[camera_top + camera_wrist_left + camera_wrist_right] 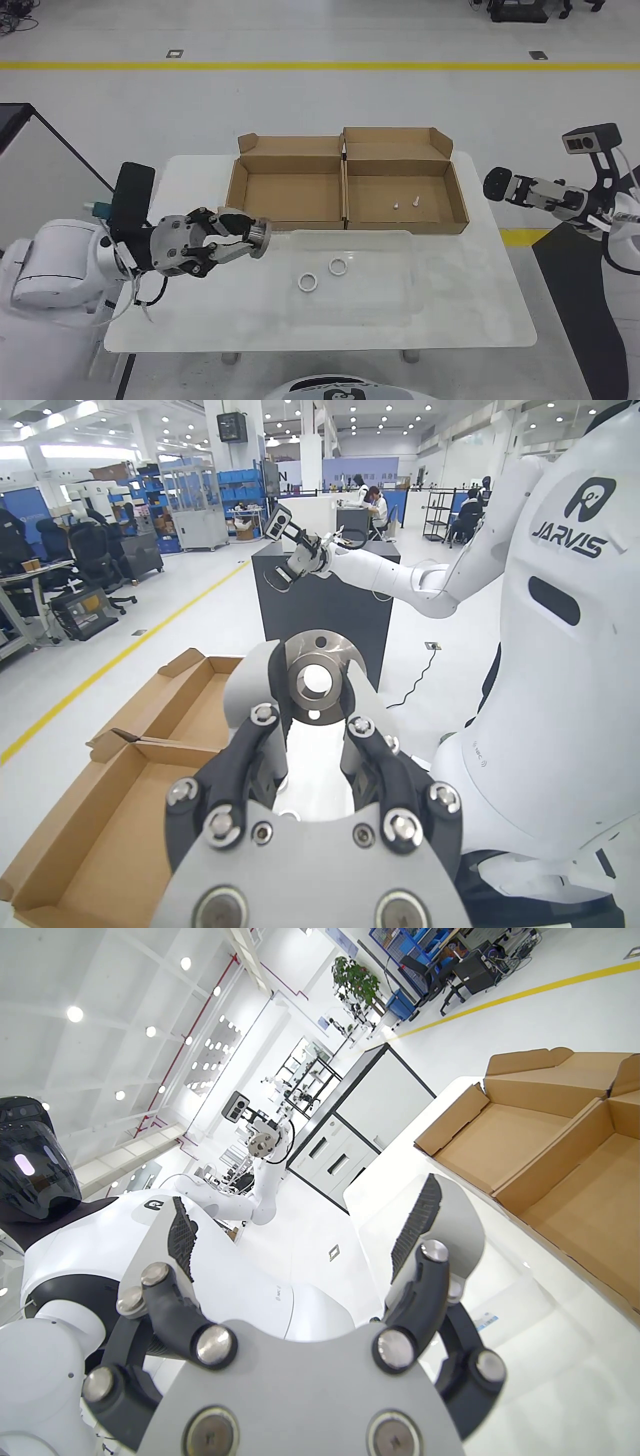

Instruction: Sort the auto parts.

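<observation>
Two rings (307, 283) lie in a tray (385, 295) beside cardboard boxes (295, 198).

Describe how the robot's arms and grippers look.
The left arm and right arm are smooth, rounded white shells. The left gripper and right gripper match: a silver-grey base plate with round bolts, black curved linkages, and pale grey jaws lined with black ribbed pads. A black camera box sits on a bracket at the right wrist, with thin cables beside it.
</observation>
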Available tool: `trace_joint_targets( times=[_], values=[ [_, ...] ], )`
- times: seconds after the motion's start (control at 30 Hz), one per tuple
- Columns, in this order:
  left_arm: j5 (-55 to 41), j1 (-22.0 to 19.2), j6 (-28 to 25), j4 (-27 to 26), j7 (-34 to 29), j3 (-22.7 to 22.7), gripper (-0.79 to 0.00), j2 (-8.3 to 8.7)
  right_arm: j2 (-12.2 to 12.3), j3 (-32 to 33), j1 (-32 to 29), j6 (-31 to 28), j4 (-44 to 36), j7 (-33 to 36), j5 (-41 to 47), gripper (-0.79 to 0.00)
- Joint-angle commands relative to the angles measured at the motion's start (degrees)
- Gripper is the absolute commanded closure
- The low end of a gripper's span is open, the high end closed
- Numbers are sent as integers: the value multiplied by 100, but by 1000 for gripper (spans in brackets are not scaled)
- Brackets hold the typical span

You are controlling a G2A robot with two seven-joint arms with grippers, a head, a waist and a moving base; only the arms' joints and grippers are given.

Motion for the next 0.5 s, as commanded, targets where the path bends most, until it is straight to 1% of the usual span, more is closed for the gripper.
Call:
trace_joint_targets(
  times=[0.0,0.13,0.2,0.3,0.47],
  values=[
    [0,0,0,0,0,0,0,0,0,0,0,0,0,0,1,-785],
    [0,0,0,0,0,0,0,0,0,0,0,0,0,0,1,-785],
    [-67,23,94,-78,127,62,0,-6,0,0,0,0,0,0,1,-785],
    [-462,96,144,-193,415,220,0,-15,0,0,0,0,0,0,1,-785],
    [-1074,130,212,-279,621,399,0,-9,0,0,0,0,0,0,1,-785]
  ],
)
